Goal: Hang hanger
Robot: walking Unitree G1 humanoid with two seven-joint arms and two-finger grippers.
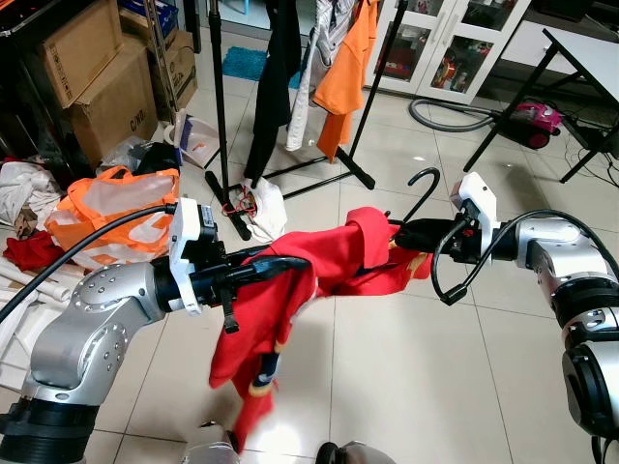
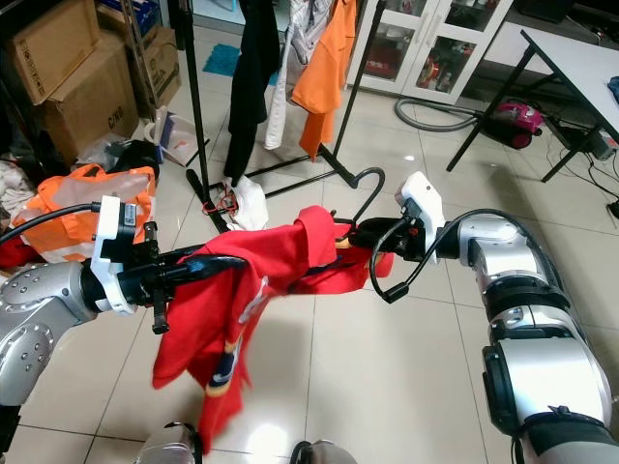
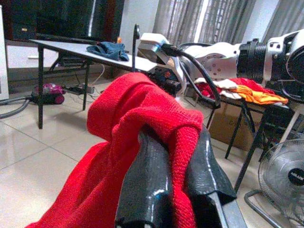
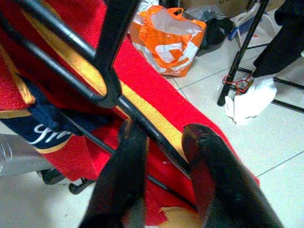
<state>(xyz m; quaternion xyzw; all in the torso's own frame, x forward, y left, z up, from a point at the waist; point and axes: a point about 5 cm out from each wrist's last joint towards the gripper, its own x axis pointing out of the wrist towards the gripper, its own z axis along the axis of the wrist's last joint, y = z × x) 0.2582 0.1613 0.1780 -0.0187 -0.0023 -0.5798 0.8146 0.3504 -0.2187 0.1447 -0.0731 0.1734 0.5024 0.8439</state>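
The black wire hanger (image 1: 423,189) with its curved hook is being held out above the tiled floor (image 1: 416,358) in the left eye view, its hook rising just left of the right hand (image 1: 411,235). A red knitted garment with yellow trim (image 1: 280,309) is being stretched between that hand and the left hand (image 1: 280,263), its lower part hanging down from the left hand. Behind them, a black metal clothes rack (image 1: 221,116) is carrying an orange shirt (image 1: 348,68) and dark clothes, and an orange and white plastic bag (image 1: 111,208) is lying on the floor near brown cardboard boxes (image 1: 106,77).

In the right eye view, the same scene is being shown, with a grey tabletop on black legs (image 2: 571,68) standing at the far right.

In the left wrist view, the red cloth is being pinched between the left hand's two black fingers (image 3: 147,180), which are closed on it.

In the right wrist view, the hanger's black bars (image 4: 102,71) are being seen lying over the garment, and one bar is being gripped between the right hand's fingers (image 4: 218,175), narrowly set.
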